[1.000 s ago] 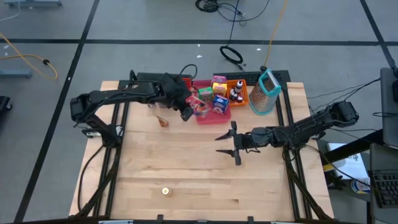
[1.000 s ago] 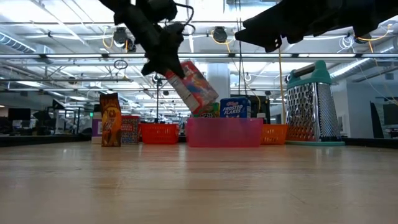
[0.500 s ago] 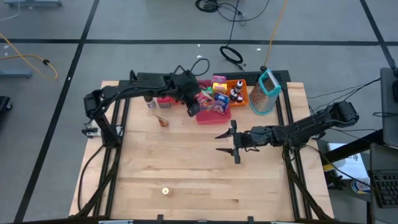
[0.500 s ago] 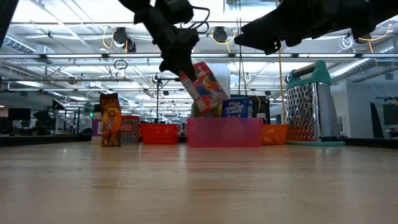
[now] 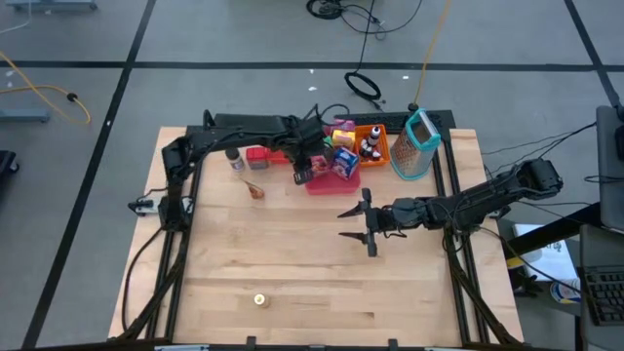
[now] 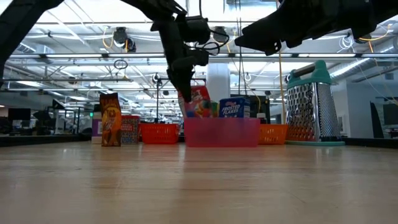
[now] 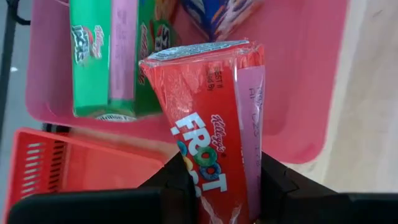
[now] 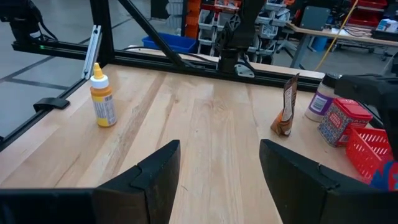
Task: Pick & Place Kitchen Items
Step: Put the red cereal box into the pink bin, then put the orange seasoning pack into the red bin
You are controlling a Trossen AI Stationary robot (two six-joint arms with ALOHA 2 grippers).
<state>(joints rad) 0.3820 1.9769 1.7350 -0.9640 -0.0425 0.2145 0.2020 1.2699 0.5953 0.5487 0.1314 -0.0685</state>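
Item in hand: one red Froot Loops cereal box (image 7: 214, 130), toy-size, printed card, clamped between the two dark fingers of the left gripper (image 7: 214, 186) at its upper end. Position: over the pink translucent plastic tray (image 5: 327, 181) at the table's far middle; in the low view the box (image 6: 198, 102) appears already partly inside the tray's wall, though whether it touches the floor cannot be told. Axis: long axis runs straight out from the fingers and down into the tray, tilted rather than upright. Neighbours in the tray: a green cereal box (image 7: 102, 59) just beside it, a blue Frosted Flakes box (image 6: 231, 107) on the other side. Governing relation, as a judgement: the free slot lies directly below the box, between those two, so lowering along the box's own axis should seat it. Right gripper (image 5: 369, 226): idle over bare wood at mid-table, fingers spread wide, empty, farther from the tray.
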